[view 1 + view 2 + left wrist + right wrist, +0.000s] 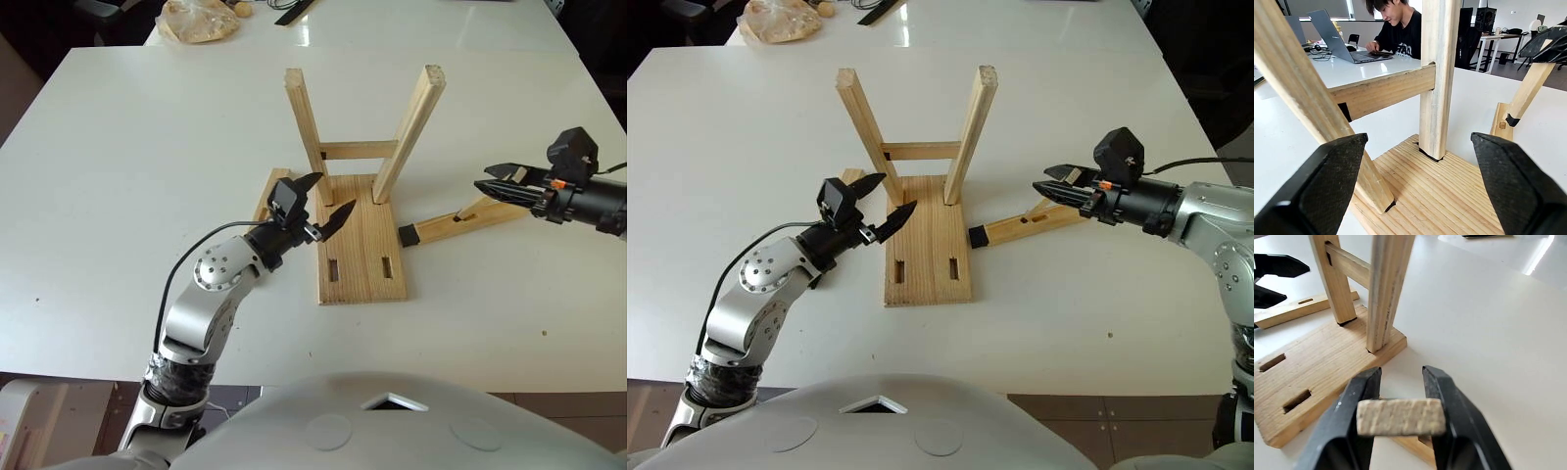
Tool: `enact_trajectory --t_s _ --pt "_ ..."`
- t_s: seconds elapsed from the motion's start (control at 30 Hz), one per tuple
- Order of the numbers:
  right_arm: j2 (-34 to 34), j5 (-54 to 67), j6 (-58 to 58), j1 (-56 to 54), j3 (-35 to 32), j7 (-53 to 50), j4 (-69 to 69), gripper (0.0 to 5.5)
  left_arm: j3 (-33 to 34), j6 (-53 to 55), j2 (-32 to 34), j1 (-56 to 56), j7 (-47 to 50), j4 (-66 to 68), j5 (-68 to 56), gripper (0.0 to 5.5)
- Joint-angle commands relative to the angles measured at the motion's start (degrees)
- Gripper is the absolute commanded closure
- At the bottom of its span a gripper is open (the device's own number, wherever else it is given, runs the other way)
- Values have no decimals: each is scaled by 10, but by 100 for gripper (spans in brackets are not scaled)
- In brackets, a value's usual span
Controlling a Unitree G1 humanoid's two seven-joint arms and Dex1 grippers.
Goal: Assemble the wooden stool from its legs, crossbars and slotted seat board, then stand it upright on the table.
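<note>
We have the seat board (359, 245) lying flat near the middle of the table (118, 147). Two standing legs (306, 127) are socketed into its far end and tied by a crossbar (358, 150). The two empty slots (333, 269) at its near end are what this step has to fill.

Our right pincer (482, 179) is clamped on the crossbar that rises from the loose leg (441, 225). That leg lies on the table just right of the board, with its dark-tipped end pointing at the board's right edge.

Our left pincer (338, 190) hangs open over the board's left edge, beside the base of the left standing leg and holding nothing. A short slotted strip (850, 178) lies on the table just to its left.

To do this well, we judge that the right arm should lift the leg clear before swinging it. The dark tip should then be brought square above the near right slot and pressed straight down, not at a slant. The grip sits far from the working end, so the tip may wander. The left pincer could pin the board to stop it sliding, without knocking the standing legs.
</note>
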Motion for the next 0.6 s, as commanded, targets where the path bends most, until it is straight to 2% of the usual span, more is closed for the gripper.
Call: enact_trajectory --t_s 0.03,0.27,0.6 --pt "1 -40 -17 -23 13 1 51 417 6 2 2 9 9 -10 7 158" --pt "28 -73 -25 -52 40 4 90 417 0 1 -3 6 16 -7 10 158" --pt "33 -73 8 -68 34 -2 70 417 -2 -4 -5 11 18 -3 14 158"
